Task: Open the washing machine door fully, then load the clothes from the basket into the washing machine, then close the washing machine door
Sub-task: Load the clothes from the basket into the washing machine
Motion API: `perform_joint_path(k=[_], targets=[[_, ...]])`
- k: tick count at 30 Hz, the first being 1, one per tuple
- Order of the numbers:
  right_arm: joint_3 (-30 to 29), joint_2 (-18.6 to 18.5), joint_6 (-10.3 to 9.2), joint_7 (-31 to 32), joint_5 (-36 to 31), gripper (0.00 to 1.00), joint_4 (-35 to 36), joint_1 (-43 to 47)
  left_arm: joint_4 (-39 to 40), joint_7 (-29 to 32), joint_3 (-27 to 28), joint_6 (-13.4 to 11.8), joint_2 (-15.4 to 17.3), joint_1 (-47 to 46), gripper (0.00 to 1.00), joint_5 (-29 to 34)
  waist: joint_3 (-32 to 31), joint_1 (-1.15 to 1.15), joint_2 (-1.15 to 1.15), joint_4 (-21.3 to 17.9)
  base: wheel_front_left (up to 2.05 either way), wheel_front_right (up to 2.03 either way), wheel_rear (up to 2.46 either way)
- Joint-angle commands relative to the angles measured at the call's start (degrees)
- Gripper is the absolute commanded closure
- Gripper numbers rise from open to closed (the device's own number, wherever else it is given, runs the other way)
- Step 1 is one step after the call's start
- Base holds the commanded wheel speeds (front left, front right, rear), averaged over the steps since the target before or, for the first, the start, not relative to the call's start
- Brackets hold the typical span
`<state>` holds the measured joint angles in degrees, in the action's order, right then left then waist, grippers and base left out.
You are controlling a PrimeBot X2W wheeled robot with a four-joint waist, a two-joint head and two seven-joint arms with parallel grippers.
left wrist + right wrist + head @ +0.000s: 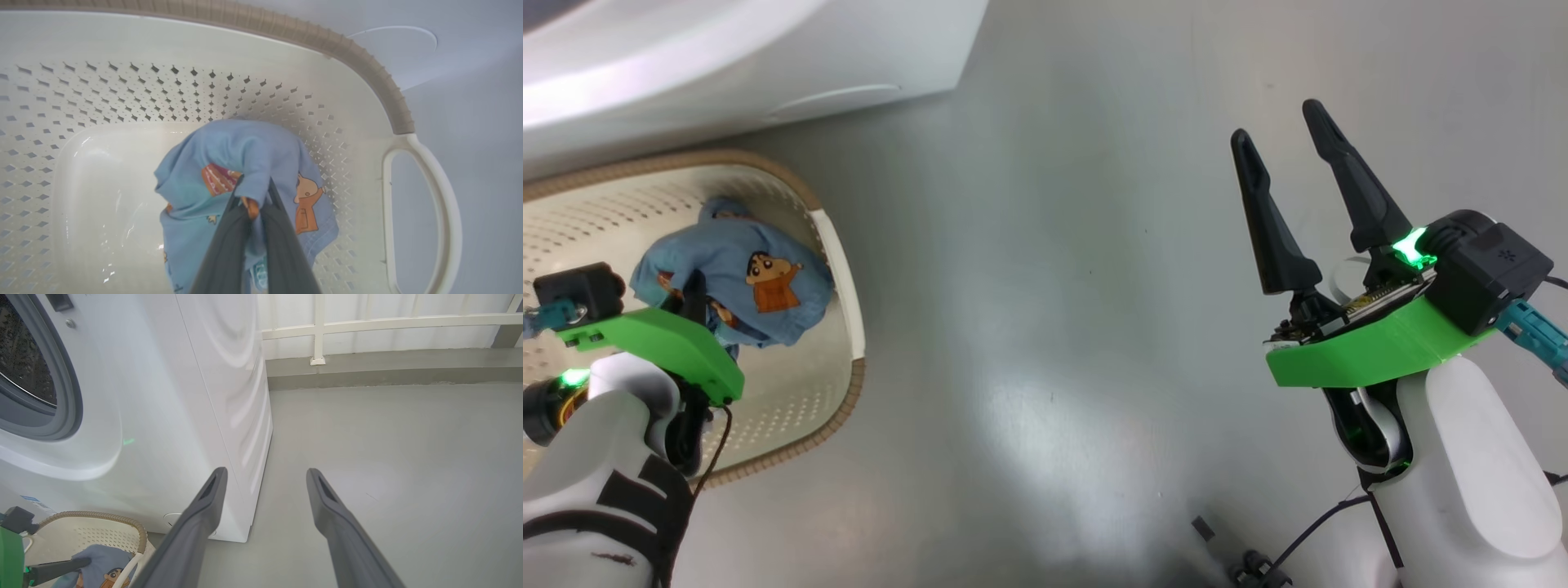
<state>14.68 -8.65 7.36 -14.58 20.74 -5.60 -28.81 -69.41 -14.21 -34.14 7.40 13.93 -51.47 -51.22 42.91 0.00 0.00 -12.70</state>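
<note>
The basket (605, 216) stands on the grey floor (1094, 286). The washing machine (163, 396) is directly behind its far rim. The clothes (245, 163), a bunched light blue garment with orange-brown cartoon figures, sit inside the basket, towards the end with the white side handle (445, 212).

The left gripper (254, 196) reaches down into the basket. Its jaws are drawn nearly together and pinch a fold of the blue fabric between the fingertips. The rest of the cloth drapes around and below the fingers, over the basket's smooth bottom. Whether its lower edge touches that bottom cannot be told.

The right gripper (1276, 121) is over bare floor, well apart from the basket on the handle side. Its two dark fingers are spread wide with nothing between them.

In the right wrist view, the machine's round opening (24, 355) is above the basket. It shows the dark perforated drum inside a grey seal ring (65, 400). A small blue label (30, 499) sits on the machine's front just above the basket's brown rim.
</note>
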Motion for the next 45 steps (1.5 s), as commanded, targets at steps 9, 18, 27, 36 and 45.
perform_joint_path(k=[9, 18, 27, 36, 45], targets=[[0.2, -0.5, 0.13, -0.4, -0.4, 0.00, -0.1, 4.7, 7.9, -0.8, 9.0, 0.1, 2.5, 7.1, 1.00, 4.8, -7.4, 0.00, 0.00, 2.9, 0.00, 0.00, 0.00], [-0.1, -1.5, 0.13, -0.4, -0.2, 0.00, -0.9, 7.6, 15.8, -0.8, 18.3, 0.1, 0.7, 13.5, 1.00, 13.4, -13.2, 0.00, 0.00, 4.5, 0.00, 0.00, 0.00], [-0.5, -2.3, 0.13, -0.4, 0.1, 0.00, -1.6, 10.3, 24.5, -0.8, 27.9, 0.1, -1.6, 20.0, 1.00, 21.0, -18.6, 0.00, 0.00, 5.7, 0.00, 0.00, 0.00], [-1.3, -3.0, 0.13, -0.4, 0.5, 0.00, -2.2, 13.3, 33.6, -0.8, 34.1, 0.1, -4.3, 26.7, 1.00, 26.7, -23.3, 0.00, 0.00, 6.7, 0.00, 0.00, 0.00], [-2.5, -3.5, 0.13, -0.4, 0.8, 0.00, -2.4, 16.7, 40.9, -0.8, 36.4, 0.1, -5.6, 32.1, 1.00, 29.9, -27.0, 0.00, 0.00, 7.7, 0.00, 0.00, 0.00]])
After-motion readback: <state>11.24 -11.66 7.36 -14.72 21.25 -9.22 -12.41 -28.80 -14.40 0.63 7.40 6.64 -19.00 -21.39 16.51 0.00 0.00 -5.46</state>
